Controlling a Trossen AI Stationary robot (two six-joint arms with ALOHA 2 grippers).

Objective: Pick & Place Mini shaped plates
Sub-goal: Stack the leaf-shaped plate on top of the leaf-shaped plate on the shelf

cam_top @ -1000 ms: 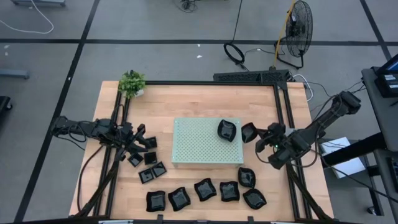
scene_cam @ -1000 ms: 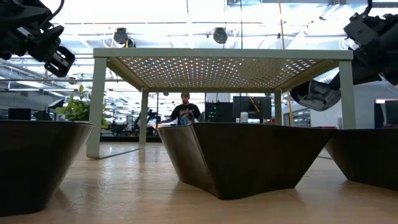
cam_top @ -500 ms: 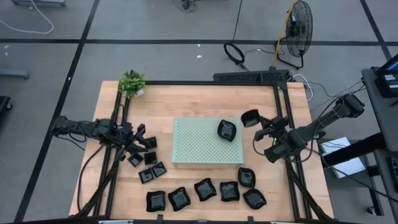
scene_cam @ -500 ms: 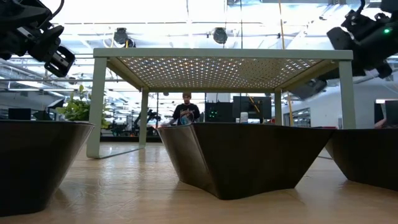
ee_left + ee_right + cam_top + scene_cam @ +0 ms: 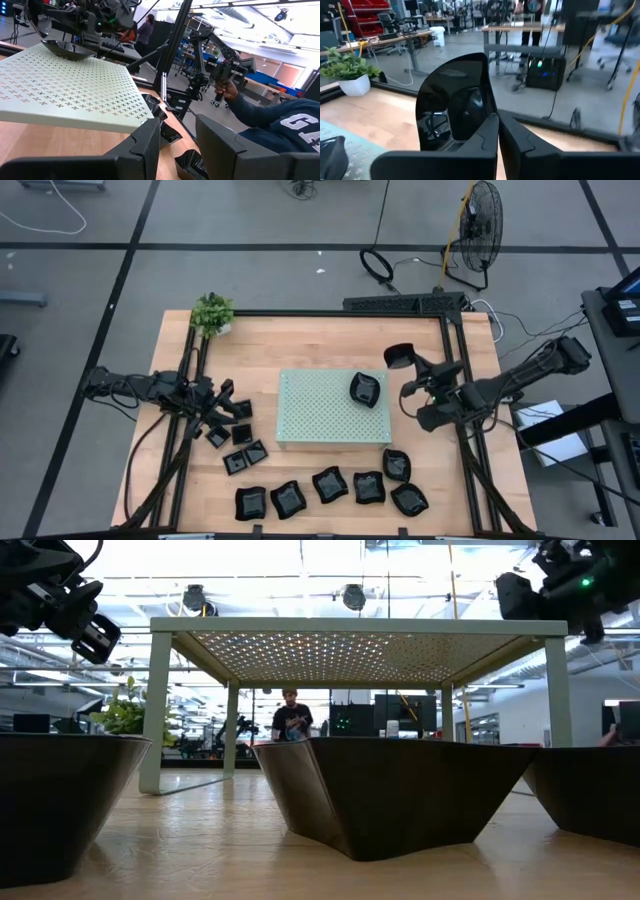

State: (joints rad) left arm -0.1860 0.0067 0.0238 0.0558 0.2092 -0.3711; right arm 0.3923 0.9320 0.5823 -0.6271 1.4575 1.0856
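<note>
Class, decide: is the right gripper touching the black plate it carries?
Touching. The right wrist view shows the right gripper with its fingers shut on the rim of the black plate, which stands upright between them.

Both arms are dark with black cables along them; the right arm (image 5: 520, 378) shows a small green light behind its jaws.

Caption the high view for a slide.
Right gripper carries a black plate beside the green board; left gripper waits.
</note>
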